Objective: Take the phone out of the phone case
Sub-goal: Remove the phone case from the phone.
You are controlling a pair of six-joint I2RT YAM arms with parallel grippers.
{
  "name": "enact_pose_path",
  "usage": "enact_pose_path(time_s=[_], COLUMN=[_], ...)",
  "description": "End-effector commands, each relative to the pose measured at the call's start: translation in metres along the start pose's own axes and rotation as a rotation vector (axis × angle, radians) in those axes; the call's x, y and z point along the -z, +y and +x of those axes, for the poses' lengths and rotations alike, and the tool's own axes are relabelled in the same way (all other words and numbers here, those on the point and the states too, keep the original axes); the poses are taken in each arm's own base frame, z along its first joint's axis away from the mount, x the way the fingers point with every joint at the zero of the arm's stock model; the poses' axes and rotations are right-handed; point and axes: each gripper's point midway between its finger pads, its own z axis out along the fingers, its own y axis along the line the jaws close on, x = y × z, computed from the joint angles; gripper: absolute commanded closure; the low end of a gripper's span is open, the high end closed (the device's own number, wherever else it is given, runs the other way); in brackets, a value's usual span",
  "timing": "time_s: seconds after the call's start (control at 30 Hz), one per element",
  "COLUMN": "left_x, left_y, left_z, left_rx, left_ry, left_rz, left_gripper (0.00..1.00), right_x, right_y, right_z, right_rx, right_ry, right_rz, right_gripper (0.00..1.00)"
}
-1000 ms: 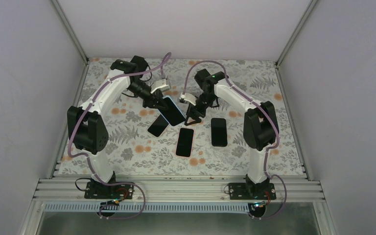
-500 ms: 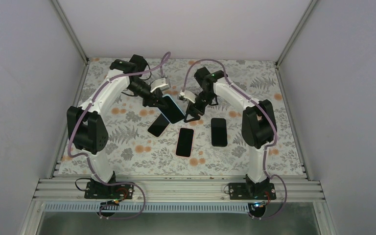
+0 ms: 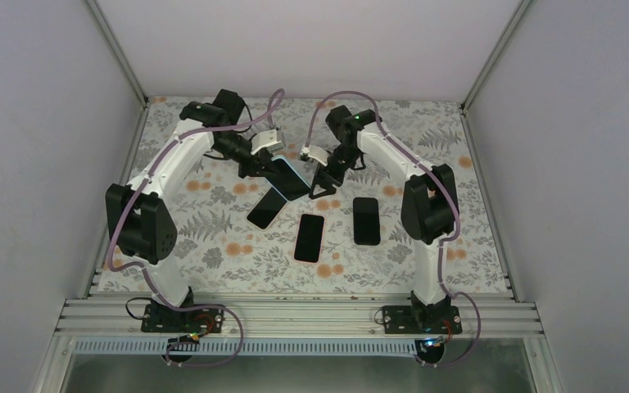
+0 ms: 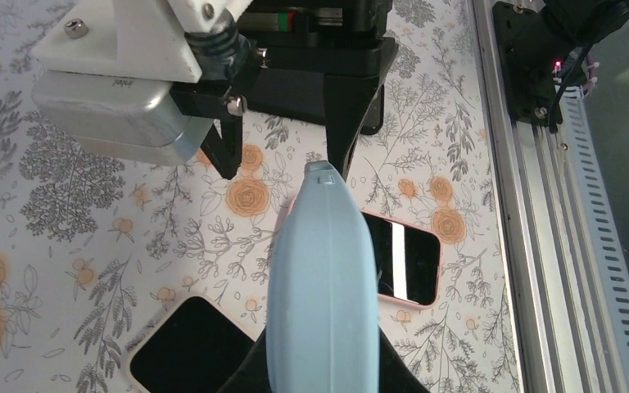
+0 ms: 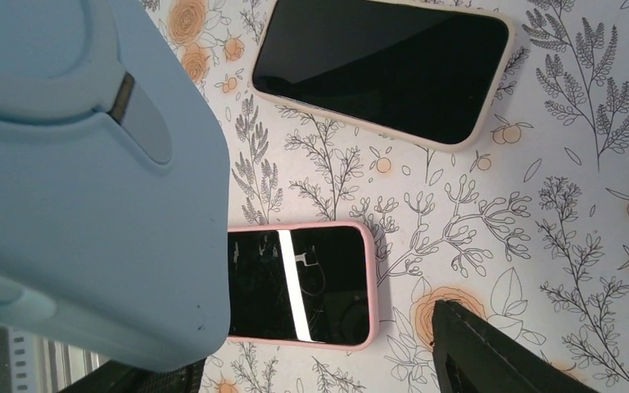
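Observation:
A phone with a dark screen, in a light blue phone case (image 3: 288, 178), is held off the table at mid-back. My left gripper (image 3: 264, 168) is shut on its left end. In the left wrist view the case's blue edge (image 4: 321, 278) runs up from between the fingers of my left gripper (image 4: 321, 364). My right gripper (image 3: 321, 182) stands open at the phone's right end. In the right wrist view the case's blue back (image 5: 82, 188) fills the left side and lies over that gripper's left finger. The right finger (image 5: 483, 348) stands well apart from the case, and the right gripper (image 5: 311, 364) holds nothing.
Three more phones lie face up on the floral table (image 3: 213, 246): one in a cream case (image 3: 264, 210), one in a pink case (image 3: 309, 237), one black (image 3: 366, 220). The pink one (image 5: 299, 282) lies right under my right gripper. White walls close in the table on three sides.
The right gripper has moved a little toward the back of the table, and the blue-cased phone is still held by the left one. The right gripper's jaws have narrowed slightly and come closer to the phone's end.

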Motion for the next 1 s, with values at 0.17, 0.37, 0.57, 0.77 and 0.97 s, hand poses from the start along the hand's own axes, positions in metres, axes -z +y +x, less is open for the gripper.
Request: enact_pose_path(time_s=[0.17, 0.37, 0.57, 0.77, 0.97], left_x=[0.005, 0.006, 0.007, 0.005, 0.004], left_y=[-0.048, -0.048, -0.041, -0.038, -0.036], left_z=[-0.013, -0.021, -0.026, -0.027, -0.027], left_rx=[-0.003, -0.009, -0.019, -0.014, -0.010], left_ry=[-0.062, -0.084, -0.080, -0.080, -0.079], left_rz=[0.126, 0.133, 0.118, 0.119, 0.122], left_gripper=[0.98, 0.98, 0.98, 0.98, 0.98], right_x=[0.022, 0.029, 0.033, 0.027, 0.026], right_y=[-0.032, -0.035, -0.007, 0.035, 0.048], right_z=[-0.009, -0.013, -0.004, 0.010, 0.007], right_rx=[0.044, 0.042, 0.067, 0.105, 0.105], right_ry=[-0.069, -0.092, -0.077, -0.051, -0.076], right_rz=[0.084, 0.087, 0.010, -0.038, -0.080], right_gripper=[0.33, 0.34, 0.33, 0.33, 0.34])
